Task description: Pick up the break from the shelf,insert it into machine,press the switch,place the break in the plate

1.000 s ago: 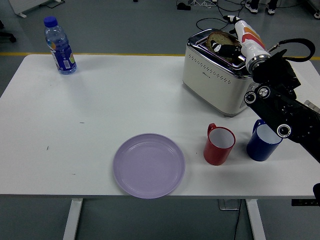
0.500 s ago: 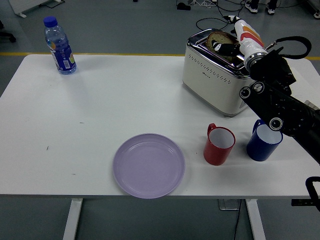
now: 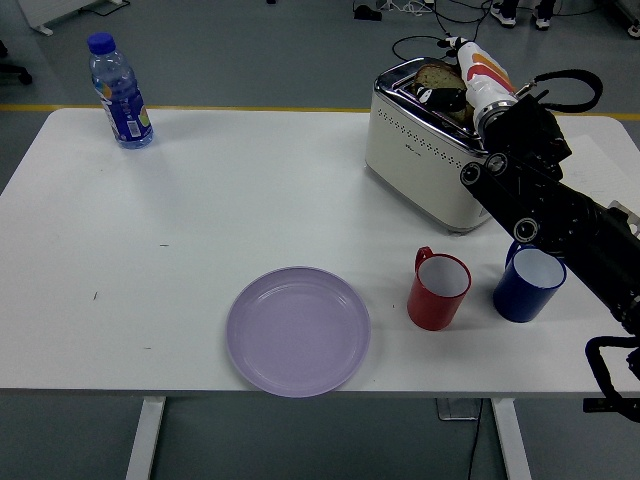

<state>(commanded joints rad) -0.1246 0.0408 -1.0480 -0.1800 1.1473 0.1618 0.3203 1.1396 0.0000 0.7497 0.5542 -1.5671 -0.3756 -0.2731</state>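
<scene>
The right hand [image 3: 447,97] sits at the upper right of the frame over the toaster [image 3: 430,155], mostly hidden behind its own forearm; whether its dark fingers grip anything cannot be told. The bread [image 3: 436,75], a brown-crusted slice, stands in the toaster's top slot, its lower part hidden. The lilac plate [image 3: 297,330] lies bare at the bench's [image 3: 200,220] lower centre.
</scene>
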